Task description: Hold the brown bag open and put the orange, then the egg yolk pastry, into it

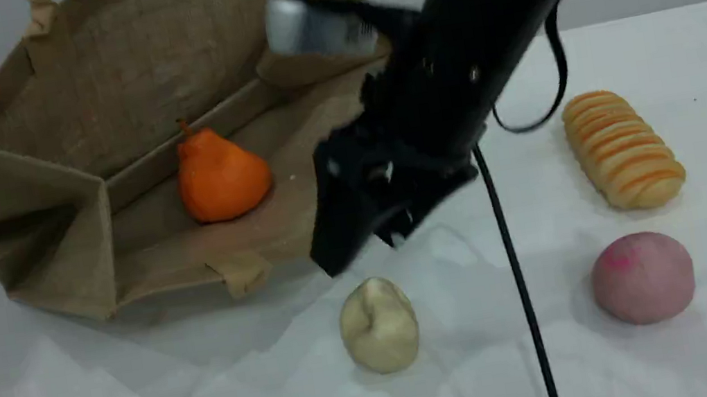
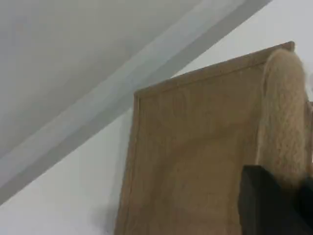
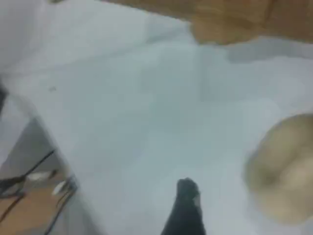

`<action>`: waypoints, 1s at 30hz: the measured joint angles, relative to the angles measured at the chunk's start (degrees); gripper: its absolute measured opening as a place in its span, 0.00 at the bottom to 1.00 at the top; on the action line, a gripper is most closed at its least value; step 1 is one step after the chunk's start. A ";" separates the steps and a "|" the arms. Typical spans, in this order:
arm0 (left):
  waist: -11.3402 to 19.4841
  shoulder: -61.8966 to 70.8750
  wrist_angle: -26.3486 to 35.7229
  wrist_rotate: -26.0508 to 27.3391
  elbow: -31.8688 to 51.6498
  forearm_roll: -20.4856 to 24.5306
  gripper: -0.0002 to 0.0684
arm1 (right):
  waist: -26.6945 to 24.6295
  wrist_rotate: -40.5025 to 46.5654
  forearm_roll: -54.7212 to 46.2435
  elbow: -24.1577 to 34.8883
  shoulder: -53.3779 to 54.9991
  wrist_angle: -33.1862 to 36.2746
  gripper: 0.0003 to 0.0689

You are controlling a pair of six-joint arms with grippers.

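The brown bag [image 1: 104,123] lies on its side with its mouth held wide toward me. The orange [image 1: 220,176] rests inside it on the lower wall. In the left wrist view my left gripper [image 2: 286,188] is shut on the bag's beige handle [image 2: 283,122], lifting the upper side; this gripper is outside the scene view. My right gripper [image 1: 361,250] hangs open and empty just outside the bag's mouth, a little above and behind the egg yolk pastry [image 1: 379,324]. The right wrist view shows one fingertip [image 3: 188,205] with the pastry [image 3: 283,171] off to its right.
A striped bread loaf [image 1: 623,148] and a pink bun [image 1: 642,278] lie on the white table at the right. A black cable [image 1: 523,299] hangs from the right arm between them and the pastry. The table's edge [image 3: 58,161] shows in the right wrist view.
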 joint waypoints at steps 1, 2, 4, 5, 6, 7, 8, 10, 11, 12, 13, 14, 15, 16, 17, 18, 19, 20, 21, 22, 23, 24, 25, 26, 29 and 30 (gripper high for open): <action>0.00 0.00 0.00 0.00 0.00 -0.13 0.13 | 0.03 0.00 0.30 0.00 0.93 -1.33 0.77; 0.00 0.00 0.05 0.00 0.00 -0.30 0.13 | 0.03 0.00 0.35 0.00 1.85 -2.10 0.77; 0.00 0.00 0.05 0.00 0.00 -0.37 0.13 | 0.03 0.07 0.71 0.00 3.48 -4.13 0.77; 0.00 0.00 0.11 0.00 0.00 -0.37 0.13 | 0.03 0.16 0.71 0.00 4.29 -5.38 0.77; 0.00 0.00 0.11 0.00 0.00 -0.37 0.13 | 0.03 0.16 0.71 0.00 4.90 -5.93 0.77; 0.00 0.00 0.11 0.00 0.00 -0.50 0.13 | 0.03 0.16 0.71 0.00 5.56 -6.17 0.77; 0.00 0.00 0.11 0.00 0.00 -0.96 0.13 | 0.03 0.22 0.71 0.00 6.19 -6.85 0.77; 0.00 0.00 0.06 0.00 0.00 -1.18 0.13 | 0.03 0.38 0.83 0.00 7.29 -8.39 0.77; 0.00 0.00 0.06 0.00 0.00 -1.18 0.13 | 0.03 0.38 0.83 0.00 7.86 -8.57 0.77; 0.00 0.00 -0.01 0.00 0.00 -1.18 0.13 | 0.03 0.38 0.85 0.00 8.30 -8.56 0.77; 0.00 0.00 -0.06 0.00 0.00 -1.18 0.13 | 0.03 0.38 0.93 0.00 8.56 -8.45 0.76; 0.00 0.00 -0.06 0.00 0.00 -1.18 0.13 | 0.03 0.38 0.98 0.00 8.68 -8.45 0.75; 0.00 0.00 -0.06 0.00 0.00 -1.18 0.13 | 0.03 0.38 0.98 0.00 8.68 -8.45 0.74; 0.00 0.00 -0.10 0.00 0.00 -1.18 0.13 | 0.03 0.38 0.98 0.00 8.68 -8.32 0.72; 0.00 0.00 -0.10 0.05 0.00 -1.18 0.13 | 0.03 0.38 1.04 0.00 8.68 -8.08 0.68; 0.00 0.00 -0.10 0.05 0.00 -1.18 0.13 | 0.03 0.38 1.04 0.00 8.68 -7.89 0.65; 0.00 0.00 -0.12 0.05 0.00 -1.18 0.13 | 0.03 0.38 1.04 0.00 8.68 -7.66 0.61; 0.00 0.00 -0.17 0.10 0.00 -1.18 0.13 | 0.03 0.38 1.04 0.00 8.68 -7.43 0.56; 0.00 0.00 -0.17 0.10 0.00 -1.18 0.13 | 0.03 0.38 1.04 0.00 8.68 -7.30 0.50; 0.00 0.00 -0.17 0.16 0.00 -1.18 0.13 | 0.03 0.38 1.04 0.00 8.68 -7.13 0.45; 0.00 0.00 -0.17 0.16 0.00 -1.18 0.13 | 0.03 0.38 1.04 0.00 8.68 -6.84 0.39; 0.00 0.00 -0.19 0.16 0.00 -1.18 0.13 | 0.03 0.38 1.04 0.00 8.68 -6.57 0.32; 0.00 0.00 -0.31 0.16 0.00 -1.18 0.13 | 0.03 0.38 0.98 -0.14 8.68 -6.17 0.26; 0.00 0.00 -0.31 0.16 0.00 -1.18 0.13 | 0.03 0.38 0.91 -0.28 8.62 -5.66 0.21; 0.00 0.00 -0.24 0.16 0.00 -1.22 0.13 | 0.03 0.38 0.72 -0.39 8.15 -4.69 0.08; 0.00 0.00 -0.18 0.16 0.00 -1.22 0.13 | 0.03 0.38 0.37 -0.39 7.87 -4.63 0.06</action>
